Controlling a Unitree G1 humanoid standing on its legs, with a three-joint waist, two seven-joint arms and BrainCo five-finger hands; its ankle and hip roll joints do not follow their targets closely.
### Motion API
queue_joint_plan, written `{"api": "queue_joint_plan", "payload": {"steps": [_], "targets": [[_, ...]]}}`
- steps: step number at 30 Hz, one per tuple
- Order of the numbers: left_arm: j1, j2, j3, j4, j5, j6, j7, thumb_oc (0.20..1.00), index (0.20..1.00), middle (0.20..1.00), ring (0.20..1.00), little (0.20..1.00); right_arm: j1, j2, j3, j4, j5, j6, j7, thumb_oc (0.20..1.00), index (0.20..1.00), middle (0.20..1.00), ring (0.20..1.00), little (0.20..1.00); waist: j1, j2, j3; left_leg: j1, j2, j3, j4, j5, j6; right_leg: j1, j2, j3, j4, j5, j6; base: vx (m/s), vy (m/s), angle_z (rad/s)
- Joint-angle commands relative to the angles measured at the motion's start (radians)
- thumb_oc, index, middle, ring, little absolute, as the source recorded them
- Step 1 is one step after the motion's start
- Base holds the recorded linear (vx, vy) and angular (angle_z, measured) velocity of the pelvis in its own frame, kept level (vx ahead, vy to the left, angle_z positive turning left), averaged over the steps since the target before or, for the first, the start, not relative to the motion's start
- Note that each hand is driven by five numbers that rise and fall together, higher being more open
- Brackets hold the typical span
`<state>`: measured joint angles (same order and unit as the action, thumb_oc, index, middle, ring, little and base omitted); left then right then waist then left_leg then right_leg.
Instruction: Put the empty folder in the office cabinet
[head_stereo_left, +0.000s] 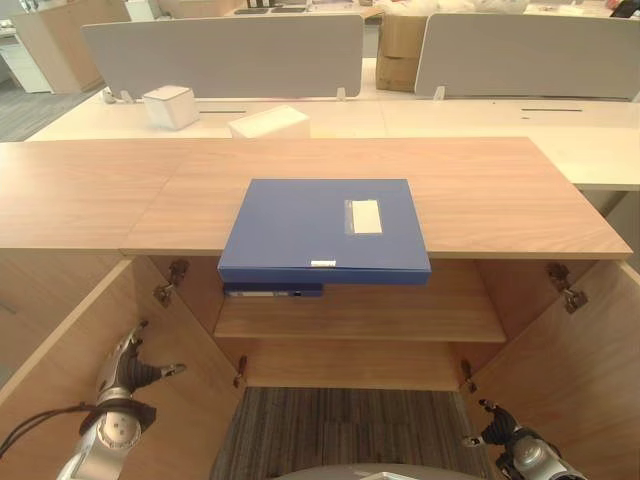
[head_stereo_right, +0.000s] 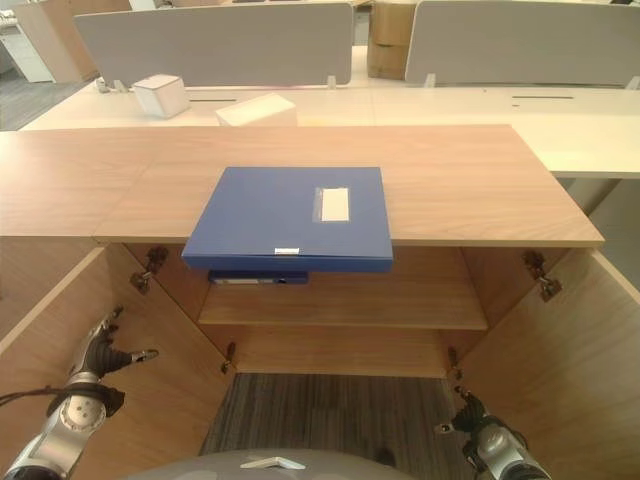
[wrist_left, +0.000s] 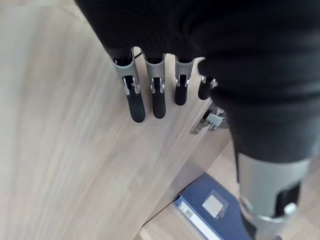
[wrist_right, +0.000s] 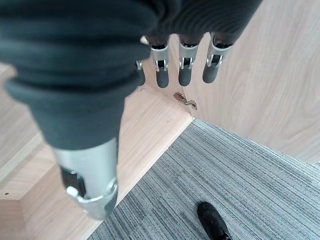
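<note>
A blue folder (head_stereo_left: 325, 228) with a white label lies flat on the wooden cabinet top (head_stereo_left: 490, 190), its front edge hanging over the opening. Below it, a second blue folder (head_stereo_left: 272, 290) rests on the inner shelf (head_stereo_left: 400, 318). Both cabinet doors stand open. My left hand (head_stereo_left: 125, 368) is low beside the open left door (head_stereo_left: 55, 345), its fingers (wrist_left: 136, 102) straight and empty; a blue folder (wrist_left: 210, 212) shows beyond them. By the open right door (head_stereo_left: 590, 370), my right hand (head_stereo_left: 498, 425) hangs low with its fingers (wrist_right: 185, 70) straight, holding nothing.
Grey carpet (head_stereo_left: 340, 430) covers the floor before the cabinet. Behind the cabinet is a pale desk with two white boxes (head_stereo_left: 170, 105) (head_stereo_left: 270, 122) and grey dividers (head_stereo_left: 225, 55). Cardboard boxes (head_stereo_left: 400, 50) stand further back. Door hinges (head_stereo_left: 563, 285) jut from the door insides.
</note>
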<state>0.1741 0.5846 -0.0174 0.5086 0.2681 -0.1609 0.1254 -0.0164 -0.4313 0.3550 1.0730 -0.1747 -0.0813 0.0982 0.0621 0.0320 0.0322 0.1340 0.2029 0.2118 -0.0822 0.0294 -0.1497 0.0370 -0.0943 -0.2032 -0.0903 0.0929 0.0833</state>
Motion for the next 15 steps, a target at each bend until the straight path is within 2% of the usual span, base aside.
{"api": "queue_joint_plan", "payload": {"steps": [1,6,10,15], "targets": [[-0.067,0.118,-0.002,-0.027,0.058,-0.054,0.055,1.0,1.0,1.0,1.0,1.0,-0.071,0.011,0.036,0.048,0.024,-0.018,-0.026,1.0,1.0,1.0,1.0,1.0,-0.023,-0.047,-0.019,-0.051,0.045,-0.014,-0.005,0.037,-0.018,0.063,-0.123,0.021,0.013,-0.04,0.098,0.03,0.002,-0.04],[-0.049,0.152,0.011,-0.175,0.069,-0.072,0.024,1.0,1.0,1.0,1.0,1.0,-0.052,0.012,0.034,0.03,0.02,-0.019,-0.027,1.0,1.0,1.0,1.0,1.0,-0.036,-0.043,-0.021,-0.044,0.045,-0.008,-0.005,0.031,-0.018,0.063,-0.12,0.034,0.011,-0.042,0.1,0.01,0.003,-0.06],[-0.068,0.168,-0.006,-0.211,0.076,-0.081,0.012,1.0,1.0,1.0,1.0,1.0,-0.05,0.011,0.037,0.026,0.018,-0.018,-0.023,1.0,1.0,1.0,1.0,1.0,-0.045,-0.041,-0.024,-0.038,0.045,-0.003,-0.005,0.028,-0.018,0.063,-0.119,0.04,0.011,-0.041,0.1,0.01,0.004,-0.11],[-0.058,0.191,0.004,-0.312,0.148,-0.083,0.024,1.0,1.0,1.0,1.0,1.0,-0.037,0.019,0.034,0.017,0.008,-0.017,-0.025,1.0,1.0,1.0,1.0,1.0,-0.051,-0.037,-0.024,-0.029,0.043,0.001,-0.005,0.021,-0.017,0.063,-0.117,0.049,0.012,-0.042,0.1,0.01,0.003,-0.02]]}}
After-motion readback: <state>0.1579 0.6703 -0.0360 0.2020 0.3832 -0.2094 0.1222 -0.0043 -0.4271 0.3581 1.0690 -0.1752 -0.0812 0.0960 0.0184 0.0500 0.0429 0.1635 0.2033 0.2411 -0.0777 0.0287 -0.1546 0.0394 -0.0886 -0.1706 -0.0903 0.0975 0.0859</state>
